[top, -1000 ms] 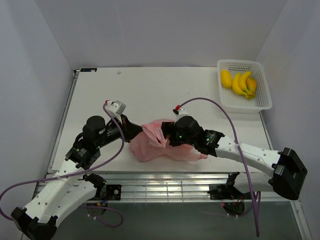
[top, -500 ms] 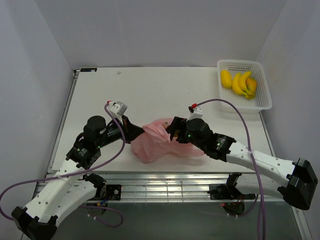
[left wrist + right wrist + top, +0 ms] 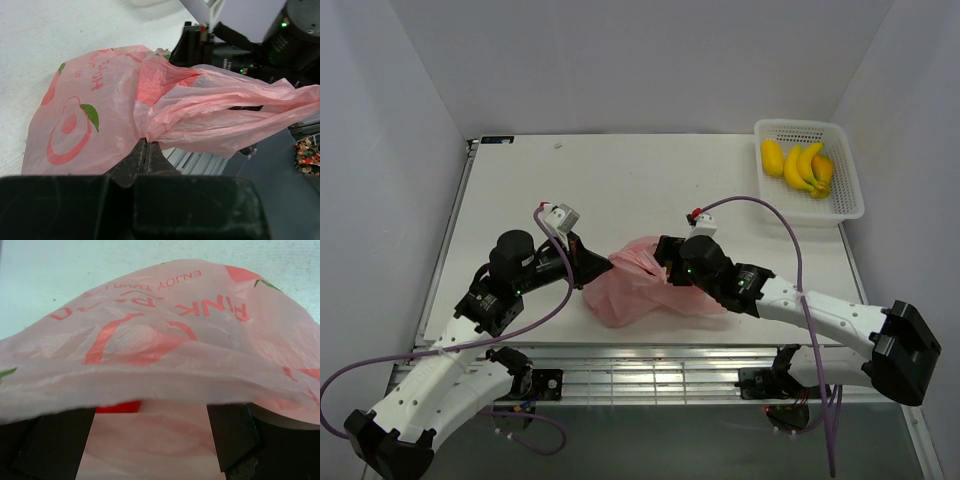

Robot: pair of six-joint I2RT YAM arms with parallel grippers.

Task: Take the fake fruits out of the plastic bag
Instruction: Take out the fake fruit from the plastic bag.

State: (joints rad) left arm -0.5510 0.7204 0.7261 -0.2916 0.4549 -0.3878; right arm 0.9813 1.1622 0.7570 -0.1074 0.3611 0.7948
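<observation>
Right jaws edged right, spread under bag.

There is one translucent pink plastic bag and one white table. There is one white perforated plastic basket, and it holds three fruit pieces: one glossy yellow plastic banana bunch, one plain yellow oval mango and one orange-and-green oval mango. The number of bananas in the bunch cannot be told. Two white robot arms show, the left arm and the right arm. Each carries one black end effector, two in all: the left end effector and the right end effector. One red patch shows under the bag's film; what it is cannot be told.
</observation>
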